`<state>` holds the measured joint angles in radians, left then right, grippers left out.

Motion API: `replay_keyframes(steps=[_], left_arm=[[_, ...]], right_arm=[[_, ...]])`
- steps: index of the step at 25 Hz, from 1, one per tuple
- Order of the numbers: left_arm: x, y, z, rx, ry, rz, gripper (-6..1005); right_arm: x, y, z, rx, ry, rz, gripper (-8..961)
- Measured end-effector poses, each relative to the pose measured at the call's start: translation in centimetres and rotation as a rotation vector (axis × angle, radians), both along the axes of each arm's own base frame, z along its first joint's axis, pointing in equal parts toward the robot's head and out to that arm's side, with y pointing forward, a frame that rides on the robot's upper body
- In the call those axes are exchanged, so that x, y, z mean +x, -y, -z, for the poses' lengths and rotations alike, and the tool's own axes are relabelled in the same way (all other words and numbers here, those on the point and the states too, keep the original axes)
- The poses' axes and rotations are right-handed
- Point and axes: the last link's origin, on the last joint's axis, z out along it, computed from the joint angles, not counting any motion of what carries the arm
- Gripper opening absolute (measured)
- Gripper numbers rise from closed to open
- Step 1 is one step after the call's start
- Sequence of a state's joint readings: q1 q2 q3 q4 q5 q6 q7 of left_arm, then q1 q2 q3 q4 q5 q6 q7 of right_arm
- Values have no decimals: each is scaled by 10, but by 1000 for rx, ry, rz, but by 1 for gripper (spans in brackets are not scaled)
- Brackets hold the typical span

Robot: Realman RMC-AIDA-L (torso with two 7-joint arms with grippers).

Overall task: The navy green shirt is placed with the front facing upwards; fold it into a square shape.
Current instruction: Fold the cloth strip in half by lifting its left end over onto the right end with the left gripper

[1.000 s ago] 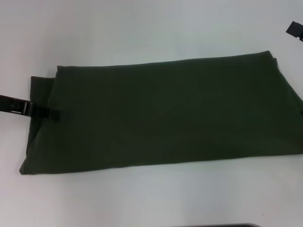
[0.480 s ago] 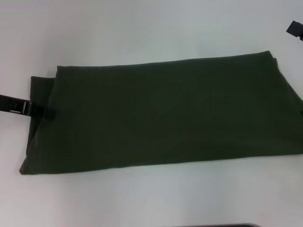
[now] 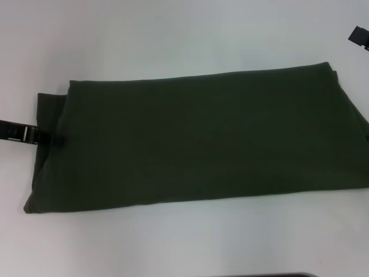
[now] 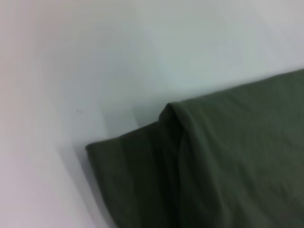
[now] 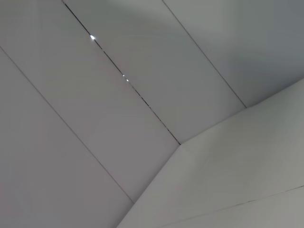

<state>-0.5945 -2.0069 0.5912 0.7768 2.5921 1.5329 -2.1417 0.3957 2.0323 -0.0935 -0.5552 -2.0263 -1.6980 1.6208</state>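
We see the shirt (image 3: 196, 138) lying on the white table (image 3: 173, 34), folded into a long band. The left gripper (image 3: 55, 139) sits at its left end, right gripper (image 3: 358, 36) parked far right; we cannot tell either claw's state.

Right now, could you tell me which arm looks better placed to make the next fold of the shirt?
Probably the left. The left gripper sits at the left end of the navy green shirt, a long strip; the right gripper is parked beyond its far right corner.
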Motion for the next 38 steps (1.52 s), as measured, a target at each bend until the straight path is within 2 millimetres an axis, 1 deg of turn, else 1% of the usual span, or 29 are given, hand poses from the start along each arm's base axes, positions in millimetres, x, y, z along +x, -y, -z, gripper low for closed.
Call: replay_keyframes(steps=[2, 7, 10, 16, 23, 27, 38], left_arm=[[-1, 2, -1, 1, 4, -5, 126], [-3, 4, -3, 2, 8, -10, 209], [-4, 4, -6, 7, 8, -16, 422], [-6, 2, -17, 18, 3, -35, 659], [-7, 2, -22, 10, -3, -57, 805], [-6, 2, -22, -2, -3, -69, 900], [-2, 1, -19, -31, -13, -94, 901]], right_arm=[[0, 0, 0, 1, 1, -1, 543], [0, 0, 0, 1, 2, -2, 544], [0, 0, 0, 1, 3, -2, 544], [0, -1, 0, 2, 4, -3, 543], [0, 0, -1, 1, 2, -1, 542], [0, 0, -2, 3, 5, 0, 543], [1, 0, -6, 10, 2, -3, 543]])
